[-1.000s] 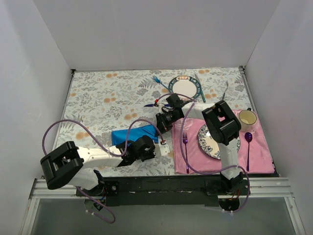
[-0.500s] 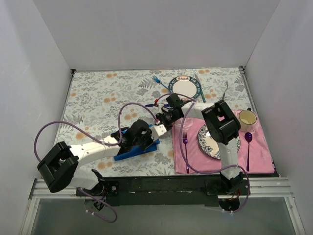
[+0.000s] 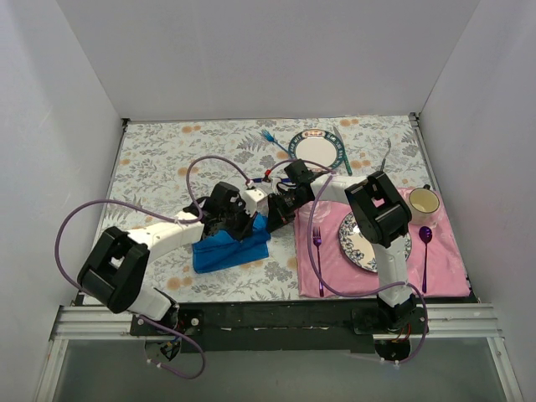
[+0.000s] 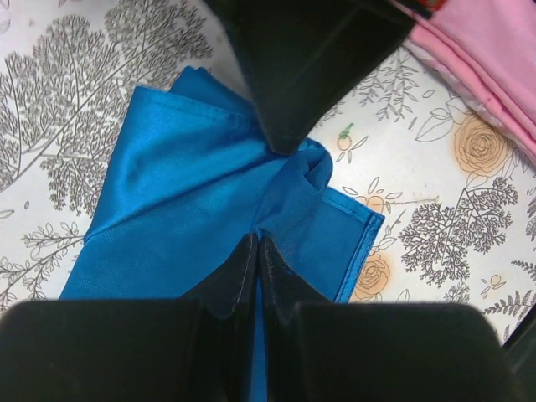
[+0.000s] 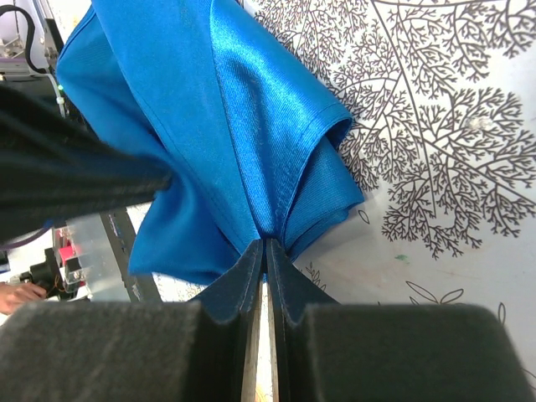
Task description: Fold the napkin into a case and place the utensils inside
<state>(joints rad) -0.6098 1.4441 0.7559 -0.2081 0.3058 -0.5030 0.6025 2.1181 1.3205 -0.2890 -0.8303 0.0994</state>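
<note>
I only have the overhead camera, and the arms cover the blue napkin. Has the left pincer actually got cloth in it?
Observer: Yes, the left wrist view shows the left pincer shut on a fold of the napkin.
Operator: And the right one?
Observer: The right pincer is shut on layered napkin edges, per its wrist view.
Operator: Is the cloth flat between them?
Observer: No, it puckers into creases between the two pincers.

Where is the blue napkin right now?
In the top view, the blue napkin sits mid-table, just left of the pink placemat, pinched by the left gripper and the right gripper.
</note>
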